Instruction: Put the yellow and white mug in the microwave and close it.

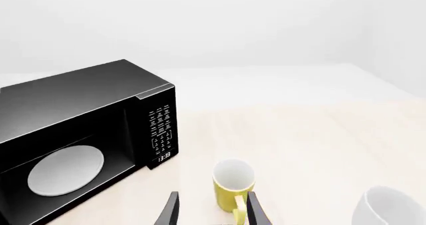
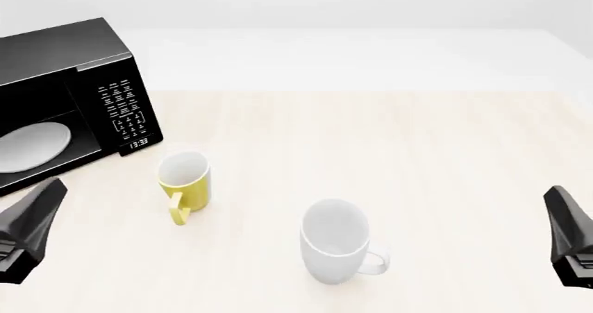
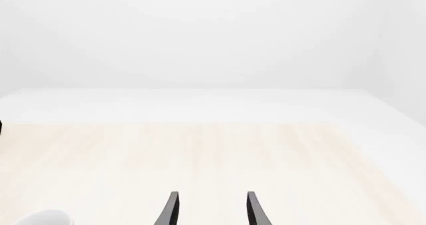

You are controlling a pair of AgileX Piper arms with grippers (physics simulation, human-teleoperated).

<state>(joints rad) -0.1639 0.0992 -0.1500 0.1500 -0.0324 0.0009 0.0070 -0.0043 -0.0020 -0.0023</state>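
the yellow and white mug [image 2: 183, 180] stands upright at left of centre in the front view, handle toward the camera, just right of the microwave [image 2: 69, 98] in the upper left, whose cavity shows its turntable plate [image 2: 32, 146], so the door looks open. the left gripper [image 1: 211, 209] sits low in front of the mug with jaws spread, seemingly lined up to grasp. the right gripper [image 3: 211, 208], also spread, idles at lower right. a larger white mug [image 2: 335, 241] stands at lower centre.

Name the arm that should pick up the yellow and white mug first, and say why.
Left. The yellow and white mug stands on the left, near the microwave, and shows just beyond the left gripper. The right gripper, also open, faces bare table.
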